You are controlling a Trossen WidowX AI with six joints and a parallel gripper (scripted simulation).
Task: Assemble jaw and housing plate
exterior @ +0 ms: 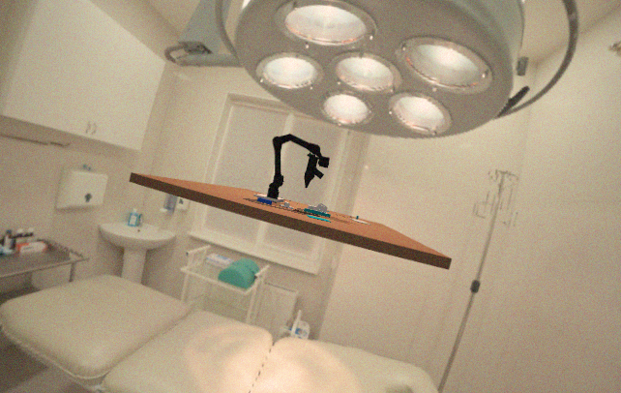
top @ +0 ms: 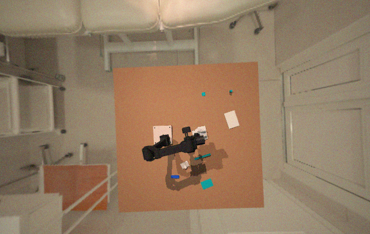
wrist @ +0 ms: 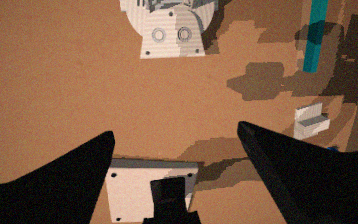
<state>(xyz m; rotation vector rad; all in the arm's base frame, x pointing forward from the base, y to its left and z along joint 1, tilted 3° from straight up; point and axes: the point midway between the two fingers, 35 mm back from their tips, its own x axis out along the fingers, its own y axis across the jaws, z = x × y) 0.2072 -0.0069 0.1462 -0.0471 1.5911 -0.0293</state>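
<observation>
The white gripper mechanism (top: 203, 128) stands on the table, partly under my arm in the top view. In the wrist view its housing plate (wrist: 170, 46) looks flat, with two round stubs showing as rings in its face. Rounded white jaw parts (wrist: 134, 17) stick out on both sides and are cut off by the top edge. Pins and gear teeth are hidden under the plate, so meshing cannot be told, and full seating is too small to tell. My gripper (exterior: 307, 186) (wrist: 177, 131) is open and empty, high above the table and apart from the mechanism.
A teal bar (top: 206, 155) (wrist: 318, 14) and small white block (top: 184, 165) (wrist: 307, 116) lie beside the mechanism. A blue block (top: 174, 176), teal sheet (top: 207, 184), white sheet (top: 231, 119) and two small teal pieces (top: 203, 94) (top: 230, 91) lie farther off. My base plate (top: 162, 130) is left.
</observation>
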